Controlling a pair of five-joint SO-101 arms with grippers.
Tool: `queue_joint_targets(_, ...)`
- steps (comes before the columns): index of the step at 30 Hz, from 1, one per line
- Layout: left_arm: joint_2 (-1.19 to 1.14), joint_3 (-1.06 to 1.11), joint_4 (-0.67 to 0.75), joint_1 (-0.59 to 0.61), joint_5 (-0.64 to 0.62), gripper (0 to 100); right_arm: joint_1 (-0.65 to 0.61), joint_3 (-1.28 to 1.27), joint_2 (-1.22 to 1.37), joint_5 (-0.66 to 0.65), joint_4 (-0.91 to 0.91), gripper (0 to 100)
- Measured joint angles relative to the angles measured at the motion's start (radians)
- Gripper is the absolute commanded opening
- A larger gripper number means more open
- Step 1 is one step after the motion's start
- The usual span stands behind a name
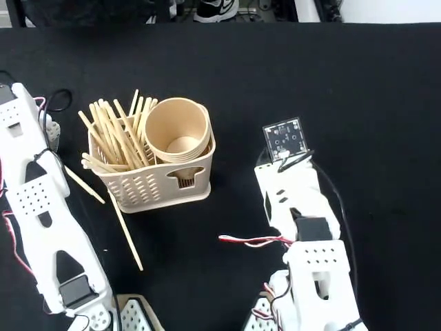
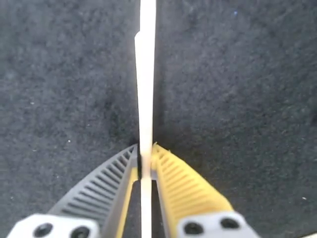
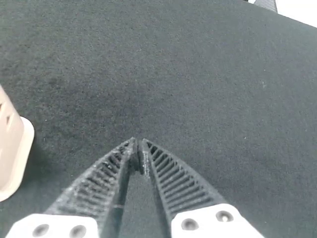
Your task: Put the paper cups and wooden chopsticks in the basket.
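Covering the table, black cloth; sneaker beyond.

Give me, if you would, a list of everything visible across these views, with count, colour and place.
basket: one, beige, slotted walls, on the table left of centre.
paper cups: a nested stack, number unclear, tan, upright in the basket's right part.
bundled chopsticks: many, pale wood, leaning in the basket's left part.
loose chopstick: one, pale wood, flat on the cloth in front of the basket.
held chopsticks: two, pale wood, clamped in the left gripper.
table cloth: one, black, covering the table.
left gripper: one grey and one yellow finger, shut on the held chopsticks.
right gripper: dark grey fingers, shut, empty, above the cloth right of the basket.
arms: two, white, at either side.
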State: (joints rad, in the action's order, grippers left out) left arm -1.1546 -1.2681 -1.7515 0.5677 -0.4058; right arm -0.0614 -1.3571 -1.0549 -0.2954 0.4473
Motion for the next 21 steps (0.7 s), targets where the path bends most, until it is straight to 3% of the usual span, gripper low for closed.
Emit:
queue_joint_targets(8, 0.33, 0.103, -0.002, 0.034, 0.028, 3, 0.0, 0.0, 0.0, 0.0, 0.0, 1.5)
queue_joint_targets(16, 1.003, 0.572, -0.003, 0.035, 0.035, 3, 0.0, 0.0, 0.0, 0.0, 0.0, 1.5)
queue_joint_targets(21, 1.419, 0.862, 0.132, 0.018, 0.035, 3, 0.0, 0.0, 0.0, 0.0, 0.0, 1.5)
